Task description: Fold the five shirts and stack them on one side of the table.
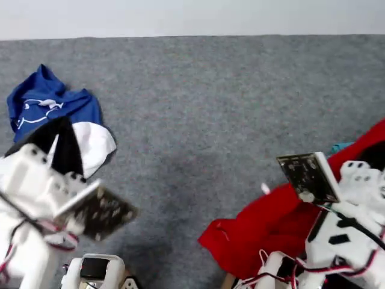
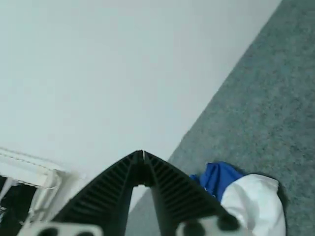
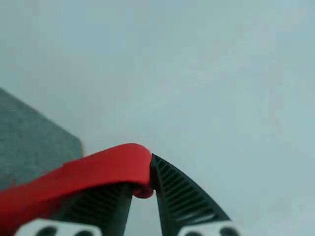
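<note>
Red shirt (image 3: 98, 172) sits clamped in the right pincer (image 3: 149, 172) up close; left pincer (image 2: 142, 155) is closed, empty.

The table (image 1: 228, 120) is covered with a grey, felt-like cloth and is bounded at its far edge by a plain pale wall (image 1: 192, 18). A white ledge (image 2: 24, 164) is seen low against that wall.
</note>
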`<state>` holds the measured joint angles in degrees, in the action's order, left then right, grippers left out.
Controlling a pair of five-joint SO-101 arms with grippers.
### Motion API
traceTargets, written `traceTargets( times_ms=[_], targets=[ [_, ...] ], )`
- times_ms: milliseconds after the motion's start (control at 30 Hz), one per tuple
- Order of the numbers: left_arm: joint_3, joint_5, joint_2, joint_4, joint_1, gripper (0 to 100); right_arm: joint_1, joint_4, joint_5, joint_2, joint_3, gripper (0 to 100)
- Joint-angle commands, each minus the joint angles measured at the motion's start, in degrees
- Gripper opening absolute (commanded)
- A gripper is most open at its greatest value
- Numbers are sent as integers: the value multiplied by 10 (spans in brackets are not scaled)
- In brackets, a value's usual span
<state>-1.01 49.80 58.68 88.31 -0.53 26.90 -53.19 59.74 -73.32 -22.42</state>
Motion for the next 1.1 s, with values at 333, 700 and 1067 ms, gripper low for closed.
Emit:
traceTargets(
  times_ms=[333,700,1067],
  targets=[
    [-226,-165,-76,-33,95,2,73,33,90,-82,-198,10],
    [-150,-190,-397,-47,259,6,218,182,194,-124,-398,10],
    [118,-188,-736,-21,341,165,225,189,203,-183,-472,10]
  ],
)
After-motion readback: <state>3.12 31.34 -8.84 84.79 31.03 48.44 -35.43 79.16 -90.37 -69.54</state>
